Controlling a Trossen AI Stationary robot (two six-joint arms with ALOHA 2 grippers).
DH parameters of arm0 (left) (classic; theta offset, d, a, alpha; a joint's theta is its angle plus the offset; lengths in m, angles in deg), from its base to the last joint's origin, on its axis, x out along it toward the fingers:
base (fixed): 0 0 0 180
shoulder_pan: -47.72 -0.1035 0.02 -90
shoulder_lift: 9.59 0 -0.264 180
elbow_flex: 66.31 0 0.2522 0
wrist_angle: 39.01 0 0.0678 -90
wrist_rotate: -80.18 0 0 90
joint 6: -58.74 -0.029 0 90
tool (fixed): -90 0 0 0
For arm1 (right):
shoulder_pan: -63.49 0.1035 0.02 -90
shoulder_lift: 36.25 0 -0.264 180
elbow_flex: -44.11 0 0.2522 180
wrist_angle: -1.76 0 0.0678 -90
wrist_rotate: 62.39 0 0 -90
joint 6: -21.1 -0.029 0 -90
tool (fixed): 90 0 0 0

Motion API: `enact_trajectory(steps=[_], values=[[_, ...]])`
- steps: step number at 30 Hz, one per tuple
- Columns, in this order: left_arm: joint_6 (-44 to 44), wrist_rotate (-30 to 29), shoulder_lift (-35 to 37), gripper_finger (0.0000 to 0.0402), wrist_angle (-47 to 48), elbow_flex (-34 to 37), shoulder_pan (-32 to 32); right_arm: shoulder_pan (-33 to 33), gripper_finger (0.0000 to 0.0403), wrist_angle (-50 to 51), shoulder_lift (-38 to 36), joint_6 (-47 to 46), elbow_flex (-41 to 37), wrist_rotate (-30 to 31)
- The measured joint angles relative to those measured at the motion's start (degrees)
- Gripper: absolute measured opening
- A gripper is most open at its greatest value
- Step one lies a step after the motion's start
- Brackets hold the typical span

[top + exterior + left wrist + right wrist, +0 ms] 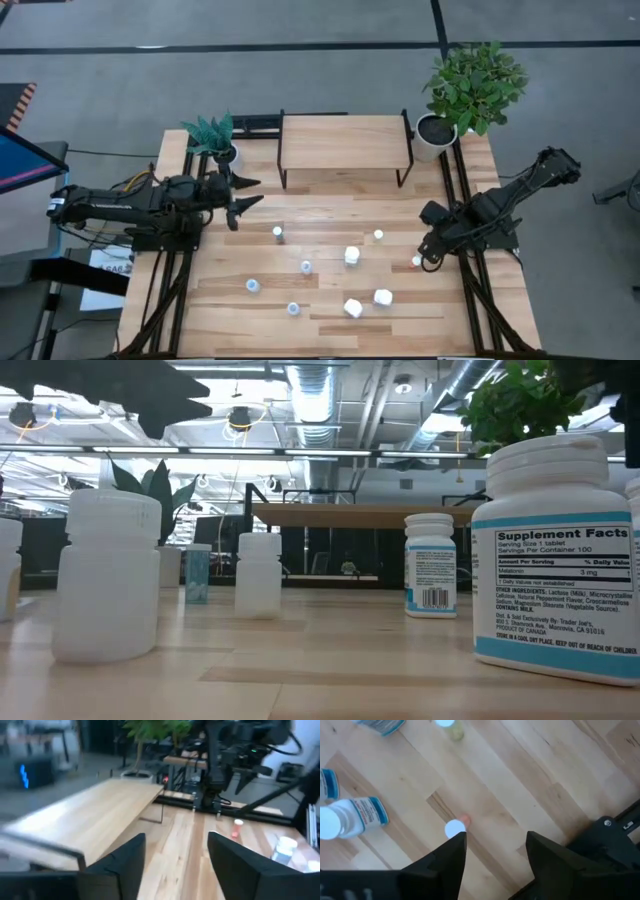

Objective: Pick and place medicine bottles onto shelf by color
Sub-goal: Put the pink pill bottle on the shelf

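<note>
A: Where is the right gripper [495, 851] relative to the shelf [345, 142]?

B: Well out from the shelf's right leg, well above the table. Its fingers are spread with nothing between them, and the white-capped red bottle [416, 262] stands just off one fingertip, not yet between them.

A: And the left gripper [247, 194]?

B: Near the shelf's left leg, beside the small plant – fingers parted, holding nothing.

A: How will that bottle handle?

B: Tiny, rigid plastic, likely very light – it would tip or skid if one finger nudges it first. The smooth round body is slippery, so I'd centre it and close on the body just under the cap.

A: The others?

B: Scattered in front of the shelf, whose top is bare; the chunkier white bottle [352, 255] needs a wider grip
</note>
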Motion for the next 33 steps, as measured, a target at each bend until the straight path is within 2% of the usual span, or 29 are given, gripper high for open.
enact_trajectory(steps=[4,6,11,13,16,20,24,27,33], values=[[8.4,0.5,-1.9,0.0254,3.9,-2.9,-1.0,-1.4,0.0219,-0.9,0.0,-0.5,0.0,0.0],[8.7,2.2,-2.7,0.0274,5.8,-4.0,-0.9,-2.0,0.0218,-2.4,0.0,-2.2,0.0,0.0],[-5.5,10.3,-5.2,0.0292,16.8,-7.5,0.9,-2.0,0.0217,-5.3,0.0,-3.2,0.0,0.0],[-8.3,9.1,-7.6,0.0292,23.5,-11.2,2.4,-1.4,0.0217,-6.2,0.0,-3.2,0.0,-0.1],[-8.7,2.6,-13.2,0.0292,33.6,-18.4,4.8,-0.5,0.0216,-6.6,0.0,-3.4,0.0,-0.2],[-7.2,-3.2,-21.8,0.0292,40.8,-27.3,7.3,0.7,0.0216,-6.3,1.4,-3.4,0.0,-0.3],[-6.0,-2.8,-29.9,0.0292,46.2,-32.3,8.9,1.8,0.0216,-5.8,4.6,-3.5,0.0,-0.3],[-0.9,-2.3,-34.7,0.0292,48.5,-34.1,9.7,2.3,0.0216,-5.6,7.7,-7.4,0.0,-0.8],[4.1,3.5,-39.0,0.0292,49.7,-34.4,9.8,2.5,0.0216,-6.3,14.0,-15.6,0.0,-6.3]])
